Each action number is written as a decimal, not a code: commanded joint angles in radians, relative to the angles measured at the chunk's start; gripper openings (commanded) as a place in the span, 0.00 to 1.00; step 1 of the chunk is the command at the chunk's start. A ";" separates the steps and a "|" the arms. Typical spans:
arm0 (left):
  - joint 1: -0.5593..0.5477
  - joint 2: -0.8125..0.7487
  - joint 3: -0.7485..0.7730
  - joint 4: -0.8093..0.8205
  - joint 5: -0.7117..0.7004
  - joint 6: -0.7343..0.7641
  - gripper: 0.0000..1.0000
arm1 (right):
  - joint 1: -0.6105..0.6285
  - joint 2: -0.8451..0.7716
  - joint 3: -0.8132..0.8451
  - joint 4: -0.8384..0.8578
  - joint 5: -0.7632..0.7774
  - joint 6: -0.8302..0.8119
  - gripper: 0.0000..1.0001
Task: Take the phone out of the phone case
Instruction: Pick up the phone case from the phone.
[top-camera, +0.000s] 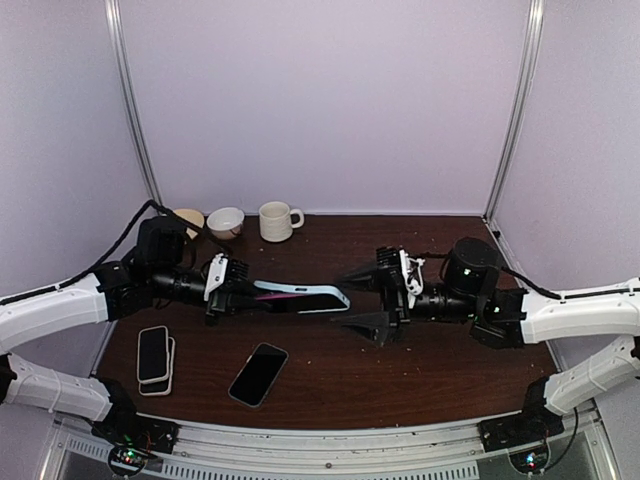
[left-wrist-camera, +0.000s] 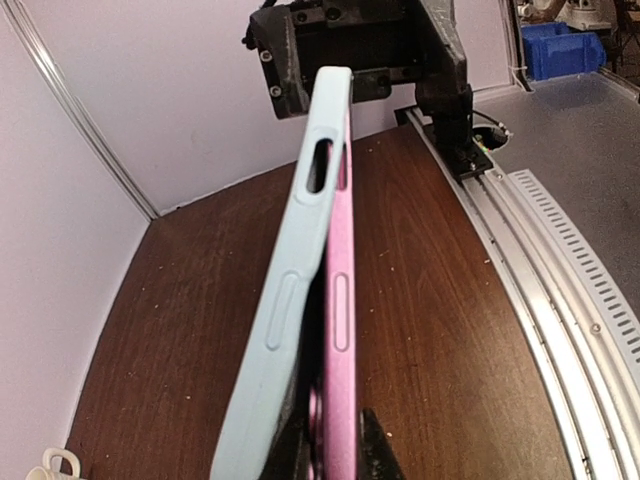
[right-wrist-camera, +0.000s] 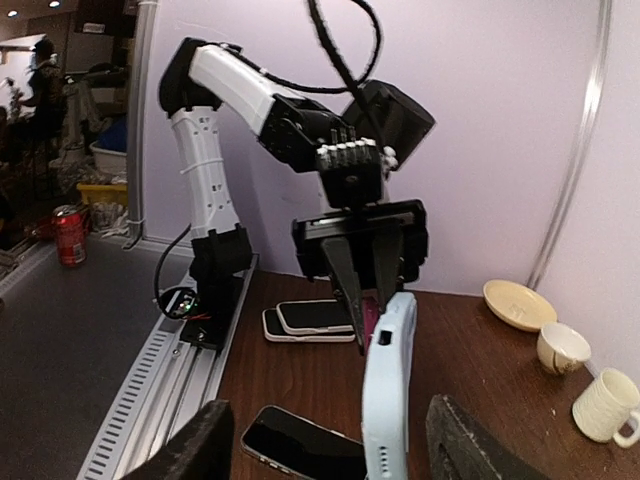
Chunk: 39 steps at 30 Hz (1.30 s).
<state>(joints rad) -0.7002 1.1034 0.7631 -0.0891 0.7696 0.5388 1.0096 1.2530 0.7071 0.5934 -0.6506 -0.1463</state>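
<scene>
Clamps the left tool (top-camera: 240, 292) on the pink phone (top-camera: 270, 297) above the bench (top-camera: 330, 385), offering the half-peeled phone case (top-camera: 312, 292) to the right tool (top-camera: 352, 303), spread apart, likely for pulling.

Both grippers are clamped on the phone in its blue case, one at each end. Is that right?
Not quite. Only the left gripper is clamped on the phone in its case. The right gripper is open, its fingers spread either side of the case's far end without touching it, as the right wrist view shows.
</scene>
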 joint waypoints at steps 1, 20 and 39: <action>0.002 -0.031 0.008 0.029 -0.065 0.113 0.00 | 0.007 -0.076 0.004 -0.155 0.234 0.096 0.78; -0.094 0.072 0.177 -0.201 -0.277 0.408 0.00 | 0.119 0.042 0.399 -0.811 0.459 0.016 0.78; -0.109 0.054 0.107 -0.150 -0.253 0.421 0.00 | 0.183 0.385 0.714 -0.886 0.536 0.206 0.56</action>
<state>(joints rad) -0.8051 1.1934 0.8787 -0.3332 0.4778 0.9825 1.1786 1.6058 1.3724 -0.2882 -0.1547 0.0143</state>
